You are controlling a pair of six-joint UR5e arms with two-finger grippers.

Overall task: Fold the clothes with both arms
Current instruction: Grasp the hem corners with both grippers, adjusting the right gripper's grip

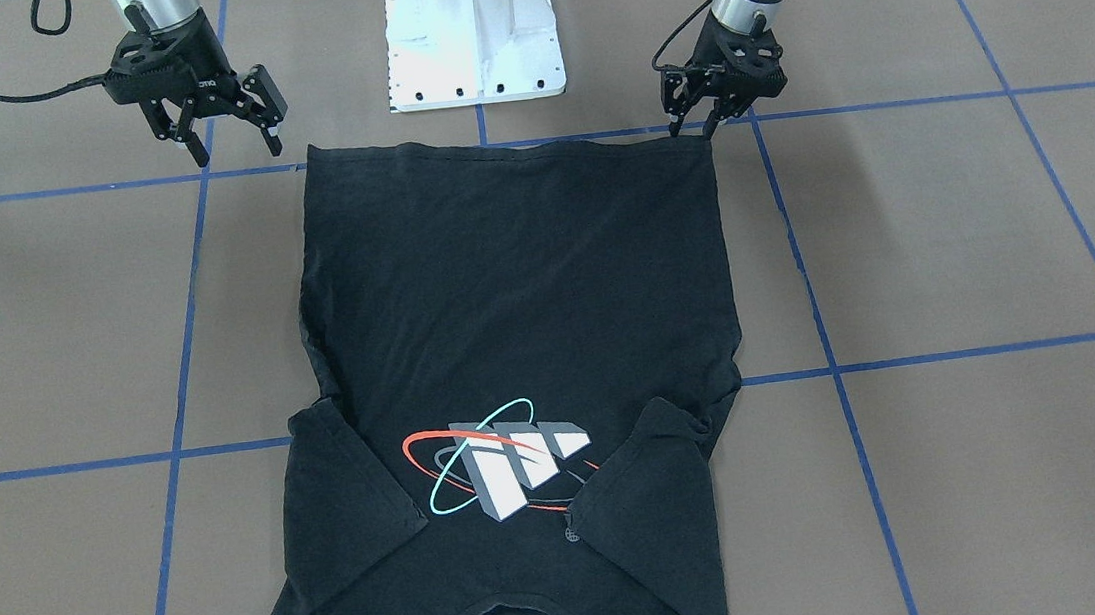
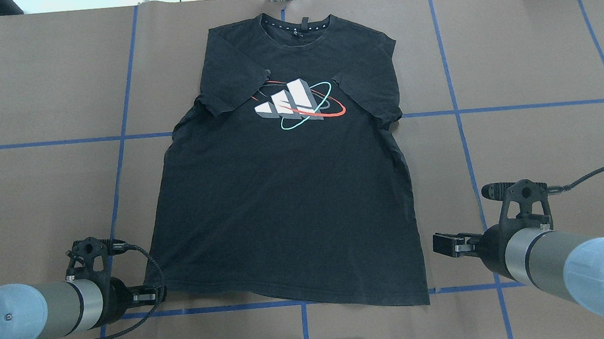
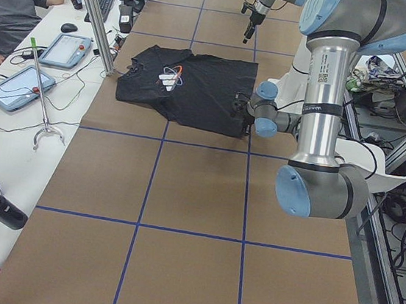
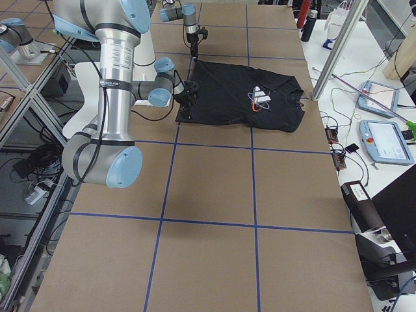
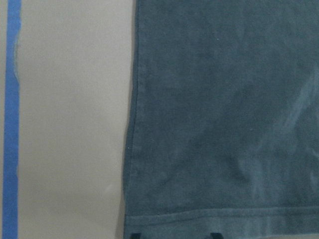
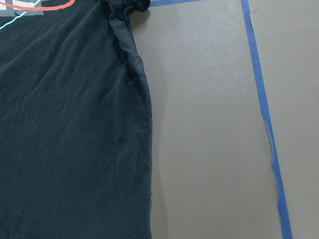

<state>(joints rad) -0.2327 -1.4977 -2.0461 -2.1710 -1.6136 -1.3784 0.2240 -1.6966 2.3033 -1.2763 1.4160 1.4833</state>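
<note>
The black T-shirt [image 2: 283, 203] lies flat on the table, print [image 2: 297, 105] up, collar away from the robot, both sleeves turned in over the chest. My left gripper [image 1: 694, 130] is down at one hem corner. The left wrist view shows its two fingertips [image 5: 133, 235] apart at the hem of the shirt [image 5: 224, 109], so it is open. My right gripper [image 1: 236, 149] hangs open above the table just outside the other hem corner, holding nothing. The right wrist view shows only the shirt's side edge [image 6: 142, 99] and bare table.
The white pedestal base [image 1: 474, 43] stands just behind the hem. Blue tape lines [image 2: 118, 168] cross the brown table. A side desk [image 3: 17, 92] carries tablets, bottles and cables, and a person [image 3: 10, 6] sits there.
</note>
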